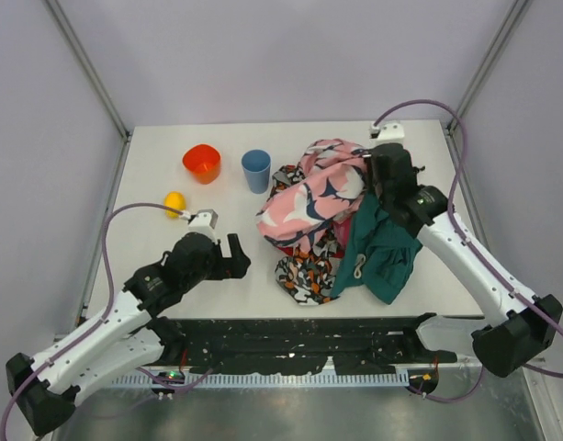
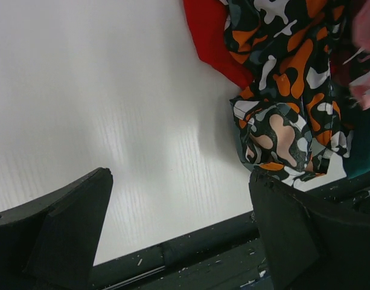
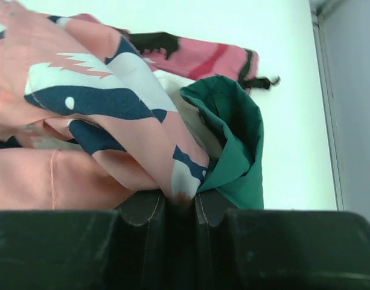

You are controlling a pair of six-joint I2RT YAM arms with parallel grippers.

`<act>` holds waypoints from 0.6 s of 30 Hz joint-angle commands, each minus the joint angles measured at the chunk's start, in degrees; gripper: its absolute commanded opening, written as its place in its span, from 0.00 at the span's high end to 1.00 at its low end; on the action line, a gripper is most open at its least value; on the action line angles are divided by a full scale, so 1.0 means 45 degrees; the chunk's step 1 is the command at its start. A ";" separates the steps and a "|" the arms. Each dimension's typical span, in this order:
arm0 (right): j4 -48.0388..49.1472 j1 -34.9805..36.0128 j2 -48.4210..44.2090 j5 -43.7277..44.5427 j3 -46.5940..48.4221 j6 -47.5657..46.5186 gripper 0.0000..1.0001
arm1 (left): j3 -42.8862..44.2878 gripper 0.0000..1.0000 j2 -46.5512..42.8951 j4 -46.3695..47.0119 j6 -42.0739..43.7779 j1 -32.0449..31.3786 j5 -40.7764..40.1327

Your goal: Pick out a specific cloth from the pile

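Note:
The pile (image 1: 318, 220) lies right of centre on the white table. A pink patterned cloth (image 1: 313, 197) is on top, a teal garment (image 1: 382, 248) at the right and an orange-black patterned one (image 1: 304, 271) at the front. The bright red cloth (image 2: 209, 36) shows as a plain red edge under the orange-black garment (image 2: 287, 90); most of it is hidden. My right gripper (image 1: 368, 179) is shut on a fold of the pink patterned cloth (image 3: 82, 121), next to teal fabric (image 3: 233, 133). My left gripper (image 1: 237, 257) is open and empty, left of the pile.
An orange cup (image 1: 201, 163), a blue cup (image 1: 255, 170) and a yellow ball (image 1: 174, 202) stand at the back left. A black rail (image 1: 309, 340) runs along the table's near edge. Enclosure walls close in on both sides.

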 commanded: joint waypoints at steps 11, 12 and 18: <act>0.1301 -0.4851 0.0568 -0.4310 -0.2565 0.2695 0.95 | 0.1015 0.00 0.5361 0.4131 -0.1063 0.0404 0.0835; 0.1378 -0.4930 0.0685 -0.4485 -0.2720 0.2735 0.94 | 0.1191 0.03 0.6043 0.4327 -0.1278 0.0618 0.0952; 0.1574 -0.5107 0.0862 -0.4838 -0.3112 0.2521 0.95 | 0.3239 0.22 1.0125 0.5324 -0.2177 0.1615 0.1966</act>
